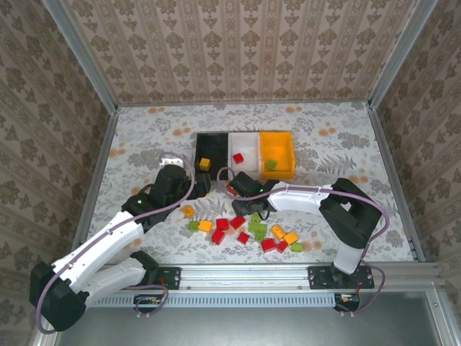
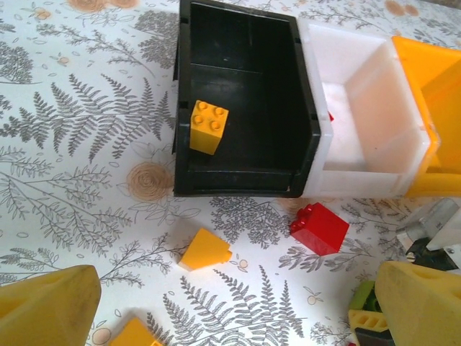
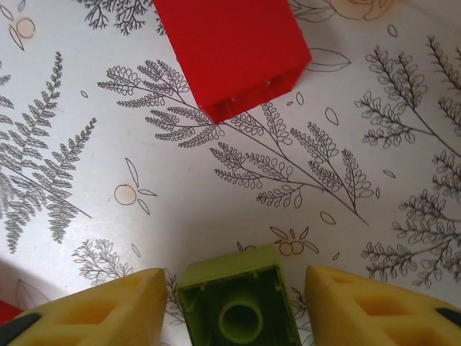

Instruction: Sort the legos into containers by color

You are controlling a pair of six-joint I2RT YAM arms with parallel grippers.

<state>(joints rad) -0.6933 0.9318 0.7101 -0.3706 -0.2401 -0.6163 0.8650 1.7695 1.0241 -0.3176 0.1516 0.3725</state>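
Currently 1 lime-green lego (image 3: 241, 306) lies on the patterned table (image 3: 180, 209) with its hollow underside turned to the right wrist camera. It sits directly between the yellow fingers (image 3: 101, 313) of the right claw (image 3: 236, 280). A slim gap shows on each side of it, so the claw is released, straddling the brick without squeezing it. Just beyond it on the table lies a red lego (image 3: 230, 50), apart from the green one. From above, this spot is the far edge of the loose legos (image 1: 222, 224), a scatter of red, green and orange-yellow bricks spread across the table in front of the arm bases. Beyond the scatter the 3 containers stand in a touching row: black bin (image 1: 215, 146) on the left, white bin (image 1: 246, 143) in the middle, orange-yellow bin (image 1: 277, 148) on the right. The black one holds 1 yellow brick (image 2: 209, 127) near its left wall, the white one 1 red brick (image 1: 238, 158), the orange-yellow one 1 green brick (image 1: 271, 165). The left claw (image 2: 234, 288) hovers just in front of the black bin, fingers spread wide with nothing gripped. Below it on the table lie a yellow sloped brick (image 2: 205, 250) and a red block (image 2: 319, 228), both near the bins' front walls.
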